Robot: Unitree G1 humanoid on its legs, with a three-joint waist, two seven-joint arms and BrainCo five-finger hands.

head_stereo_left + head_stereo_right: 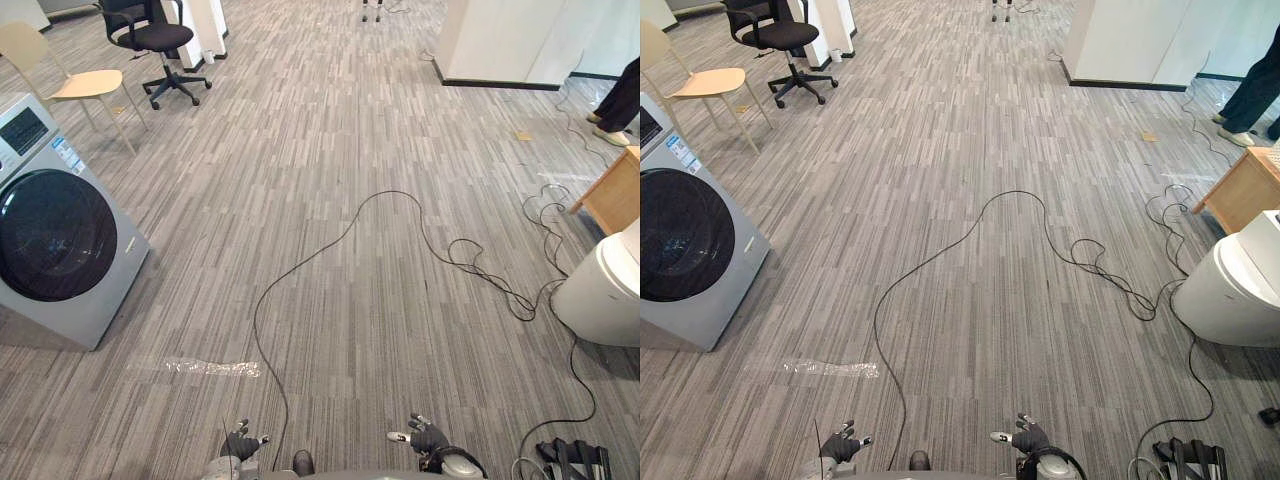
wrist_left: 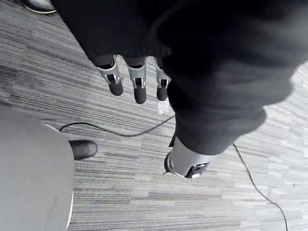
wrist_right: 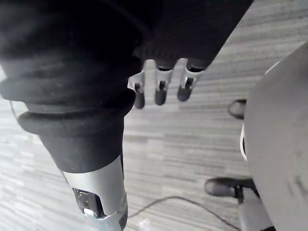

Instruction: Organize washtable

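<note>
- One grey washing machine (image 1: pixel 60 240) stands at the far left: a boxy metal cabinet with a round dark glass door. Its near corner juts toward my lane.
- Beyond it, a pale wooden chair (image 1: pixel 85 82) on thin legs and a black office chair (image 1: pixel 160 40) on castors crowd the far left corner.
- My left hand (image 1: pixel 240 445) hangs low at the bottom edge, its fingers (image 2: pixel 139 86) straight and relaxed, holding nothing.
- Ahead of it a crinkled clear plastic strip (image 1: pixel 205 367) lies flat on the floor (image 1: pixel 330 130), which is striped grey carpet, wide and open through the middle.
- My right hand (image 1: pixel 428 436) hangs low too, its fingers (image 3: pixel 161 89) loose and empty.
- A white wall block (image 1: pixel 500 40) with a dark base bounds the far right.
- At the right edge a smooth, rounded white toilet (image 1: pixel 605 290) sits near the corner of the wooden counter (image 1: pixel 612 195), which is well apart from both hands.
- A person (image 1: pixel 620 100) in dark trousers stands beyond the counter.
</note>
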